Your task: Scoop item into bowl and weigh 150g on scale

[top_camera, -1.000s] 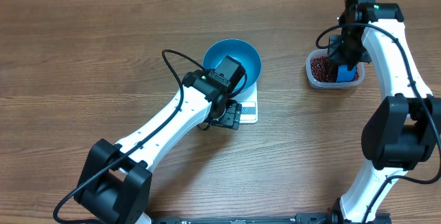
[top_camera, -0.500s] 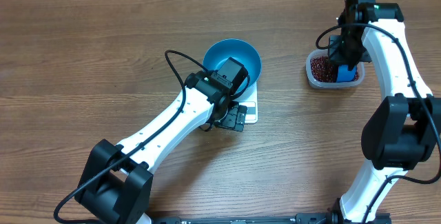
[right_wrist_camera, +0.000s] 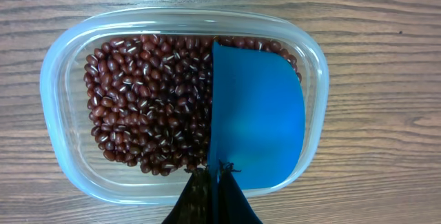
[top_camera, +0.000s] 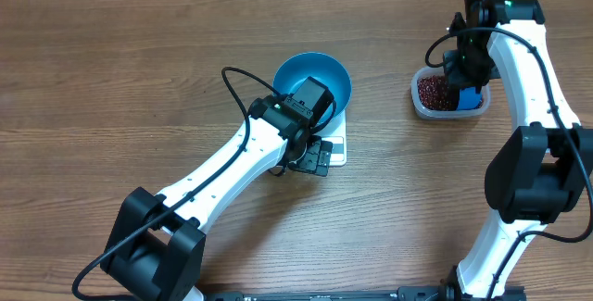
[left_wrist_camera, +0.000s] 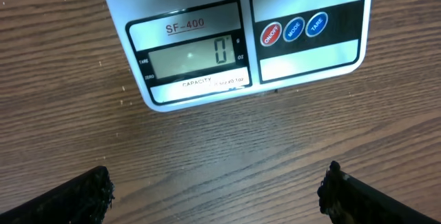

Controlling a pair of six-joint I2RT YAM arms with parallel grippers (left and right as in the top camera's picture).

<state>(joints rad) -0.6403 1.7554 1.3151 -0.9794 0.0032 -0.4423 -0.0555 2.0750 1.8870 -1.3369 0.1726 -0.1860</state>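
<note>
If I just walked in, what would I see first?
Probably the bright blue bowl sitting on the white scale in the middle of the table, its display reading zero. Then the clear tub of dark red beans at the far right, where the right gripper holds a blue scoop inside it.

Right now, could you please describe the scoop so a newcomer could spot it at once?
On the right of the table stands a clear tub of beans. The scoop sits in the tub's right half, pinched by the right gripper. It is small and bright blue, unlike the wider blue bowl on the scale.
</note>
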